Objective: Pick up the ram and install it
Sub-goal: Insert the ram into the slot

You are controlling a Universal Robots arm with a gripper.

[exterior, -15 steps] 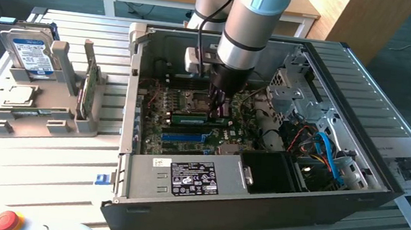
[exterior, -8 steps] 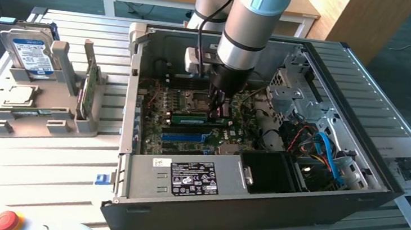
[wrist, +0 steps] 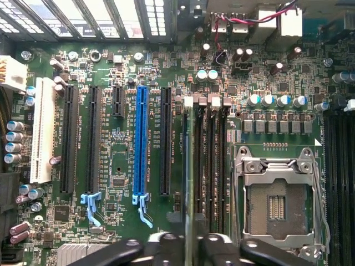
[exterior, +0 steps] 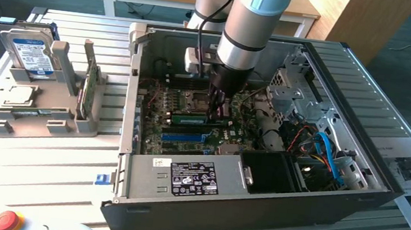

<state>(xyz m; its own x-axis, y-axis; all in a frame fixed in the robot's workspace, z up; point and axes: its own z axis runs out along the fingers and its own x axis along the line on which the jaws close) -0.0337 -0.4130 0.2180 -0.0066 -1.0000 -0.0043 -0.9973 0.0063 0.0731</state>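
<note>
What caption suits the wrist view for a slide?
Seen from the wrist, the ram stands on edge along the memory slots beside the empty processor socket, pincer over it.

**Legible text: none confirmed**

Black label (exterior: 194, 179) on the power supply (exterior: 147, 169), on the camera side of the gripper (exterior: 218, 113): white print, unreadable. Blue-white sticker (exterior: 34, 56) on the hard drive (exterior: 25, 32), well apart from the gripper towards the exterior view's left: unreadable. White silkscreen (wrist: 151, 145) beside the blue slot (wrist: 141, 144), near the gripper: letters present, unresolved.
</note>
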